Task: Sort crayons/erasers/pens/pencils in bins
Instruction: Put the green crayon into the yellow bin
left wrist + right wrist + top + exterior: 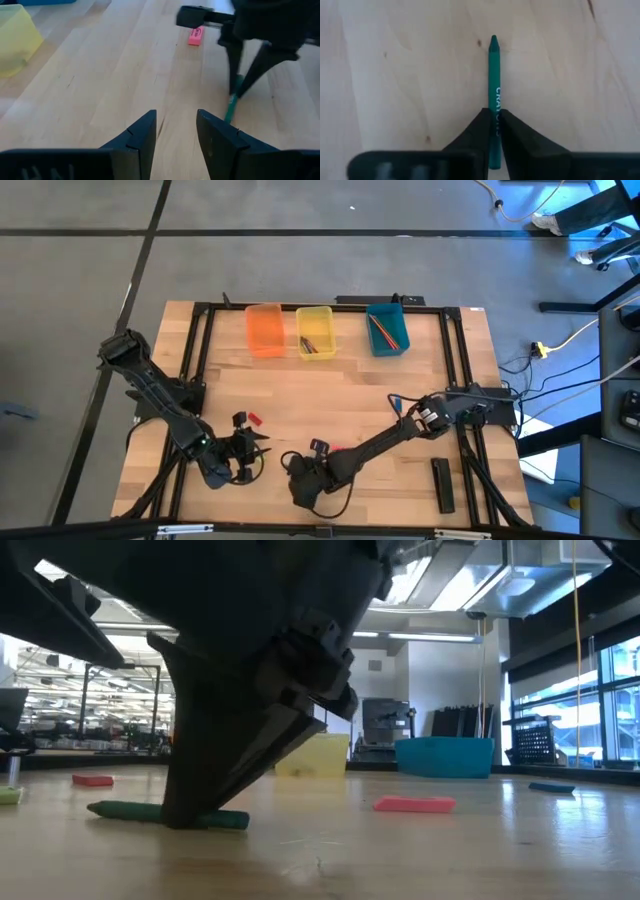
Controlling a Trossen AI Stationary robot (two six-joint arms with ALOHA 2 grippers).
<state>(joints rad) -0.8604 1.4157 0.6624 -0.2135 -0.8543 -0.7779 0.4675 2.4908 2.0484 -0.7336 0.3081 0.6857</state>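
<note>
high view: yellow bin (315, 330) holds crayons, teal bin (387, 328) pencils, orange bin (265, 330) looks bare. my right wrist view shows my right gripper (493, 122) clamped on the green crayon (494, 75); left gripper (175, 132) fingers apart.

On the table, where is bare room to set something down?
Free: the wide wood strip between the three bins (orange bin, yellow bin, teal bin) and the arms. Crowded: the near edge, where the right gripper pinches the green crayon beside the left gripper.
</note>
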